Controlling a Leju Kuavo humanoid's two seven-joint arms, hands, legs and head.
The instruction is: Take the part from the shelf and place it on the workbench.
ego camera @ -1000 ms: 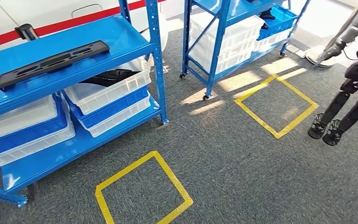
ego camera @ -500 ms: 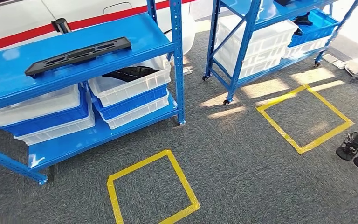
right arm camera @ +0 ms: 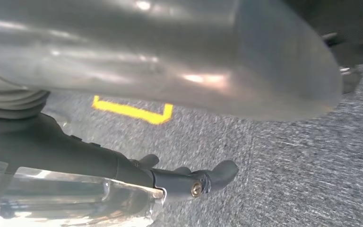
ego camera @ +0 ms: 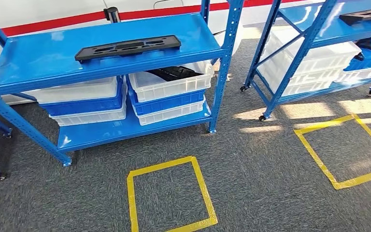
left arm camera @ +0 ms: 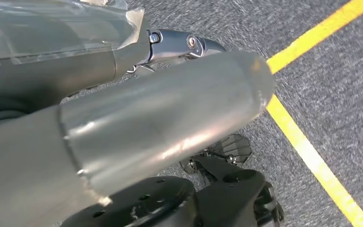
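Note:
A long flat black part with cut-outs lies on the top board of the blue shelf, near its front edge. A similar black part rests on the second blue shelf at the right. More black parts sit in a white bin under the top board. My left hand hangs beside my body above the carpet and holds nothing, its fingers stretched out. My right hand also hangs low over the carpet, fingers loosely apart, with nothing in it.
Stacked white and blue bins fill the lower shelf level. A yellow tape square marks the grey carpet in front of the shelf, and another yellow square lies at the right. A white wall with a red stripe stands behind.
The camera has swung to the left, so the whole scene has shifted right. The shelf with the black part now sits square ahead. The dark robot legs at the right have left the picture.

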